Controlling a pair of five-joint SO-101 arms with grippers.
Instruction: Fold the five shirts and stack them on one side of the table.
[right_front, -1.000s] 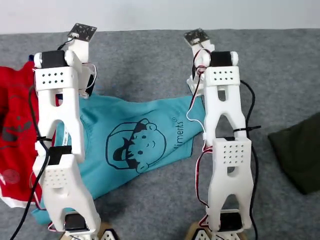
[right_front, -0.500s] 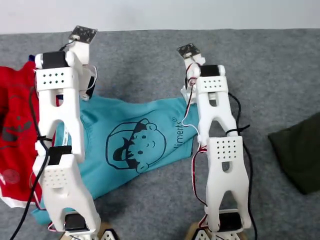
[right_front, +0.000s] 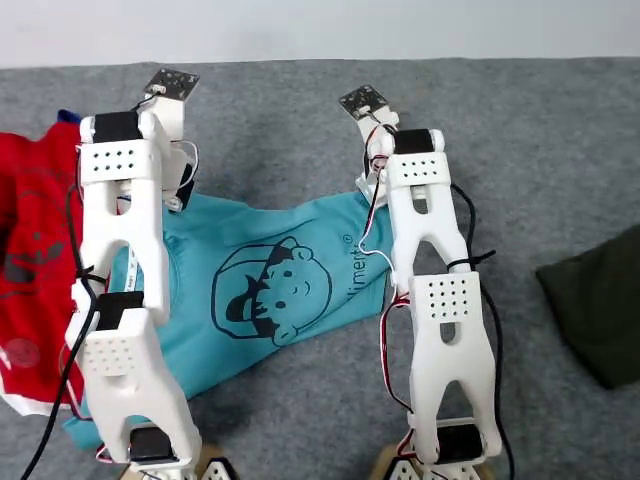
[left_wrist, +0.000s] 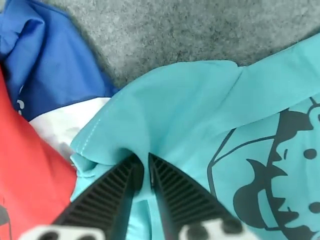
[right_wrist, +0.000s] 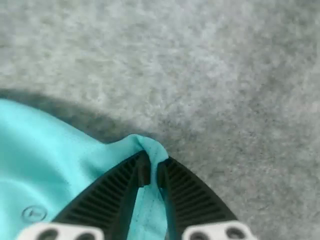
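- While pulling, mind teal shirt (right_front: 270, 290) spread on table (right_front: 540, 130) between arms; draw evenly.
- Left wrist: lift gently with left gripper (left_wrist: 143, 164), clamped on its fold beside blue shirt (left_wrist: 45, 55).
- Right wrist: trust right gripper (right_wrist: 151, 167), pinched on its corner.

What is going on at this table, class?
Two arms are handling the teal shirt. The left arm has its jaws shut on a fold at the shirt's edge beside the red shirt; the right arm pinches a corner. The shirt lies spread on the grey table, not yet folded.
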